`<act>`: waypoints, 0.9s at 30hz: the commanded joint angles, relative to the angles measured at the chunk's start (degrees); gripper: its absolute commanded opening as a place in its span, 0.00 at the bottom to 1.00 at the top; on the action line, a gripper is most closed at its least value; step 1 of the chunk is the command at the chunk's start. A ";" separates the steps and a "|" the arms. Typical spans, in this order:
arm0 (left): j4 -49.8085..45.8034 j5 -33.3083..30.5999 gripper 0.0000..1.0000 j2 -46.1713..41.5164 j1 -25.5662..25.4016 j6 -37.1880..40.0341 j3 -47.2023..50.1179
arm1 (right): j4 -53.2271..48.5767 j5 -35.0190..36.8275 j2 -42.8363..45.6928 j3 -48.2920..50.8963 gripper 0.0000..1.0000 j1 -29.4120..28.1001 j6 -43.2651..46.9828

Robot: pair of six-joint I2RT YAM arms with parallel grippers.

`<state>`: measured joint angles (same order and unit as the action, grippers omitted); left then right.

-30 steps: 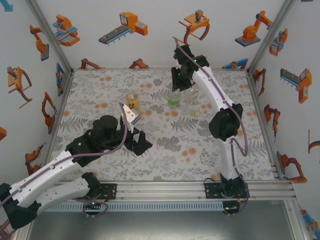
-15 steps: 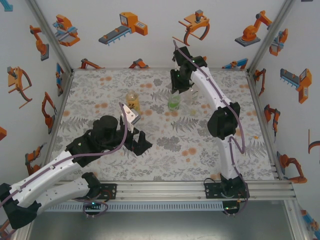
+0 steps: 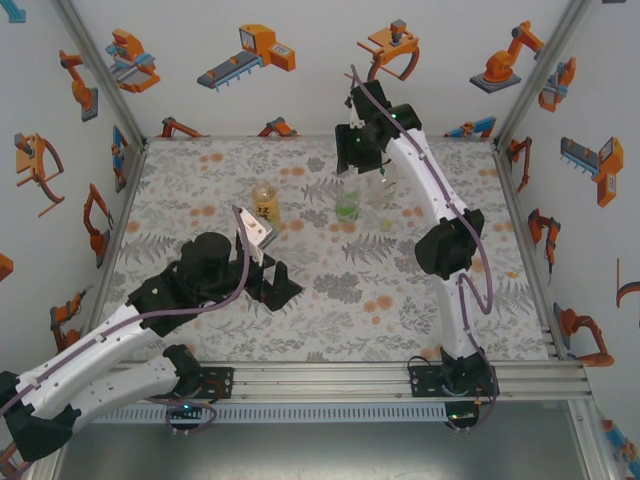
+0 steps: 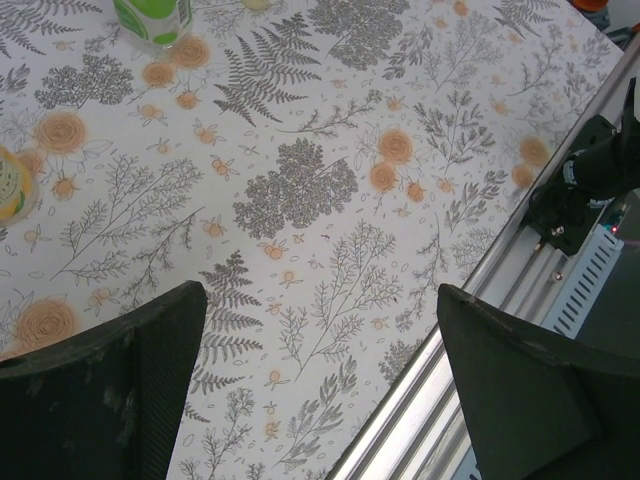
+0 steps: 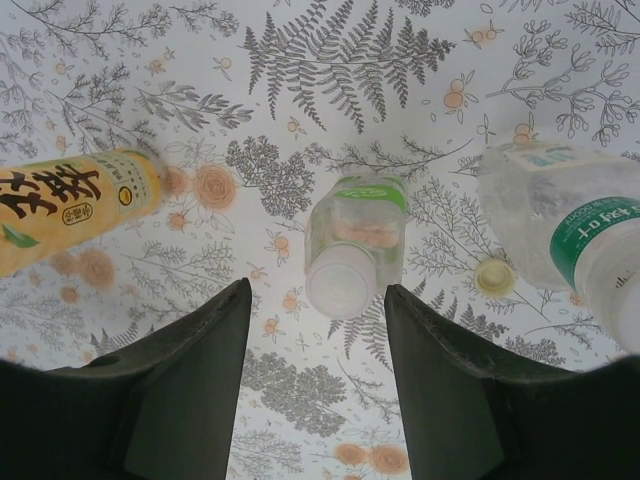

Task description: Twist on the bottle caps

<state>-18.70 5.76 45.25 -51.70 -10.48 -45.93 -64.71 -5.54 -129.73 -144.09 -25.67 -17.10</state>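
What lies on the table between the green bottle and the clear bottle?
One loose pale cap lies there, close beside the clear bottle; the right wrist view shows it.

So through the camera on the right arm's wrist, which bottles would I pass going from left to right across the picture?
yellow-labelled bottle → green bottle → clear bottle
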 commanded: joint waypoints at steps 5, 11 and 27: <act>-2.37 -2.55 0.89 -2.78 0.20 -0.32 0.26 | 3.17 -1.39 10.71 6.91 0.54 -0.80 0.54; -5.71 -5.08 0.88 -6.75 0.15 -2.45 1.08 | 17.61 -4.75 20.24 23.86 0.55 -4.86 3.48; -15.01 -11.45 0.88 -23.14 0.11 -8.41 3.26 | 63.15 -9.97 27.77 57.48 0.91 -15.21 8.38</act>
<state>-31.55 -3.49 23.73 -51.70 -17.41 -42.72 -14.04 -14.46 -102.56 -88.27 -39.79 -10.31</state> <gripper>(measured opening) 0.882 0.890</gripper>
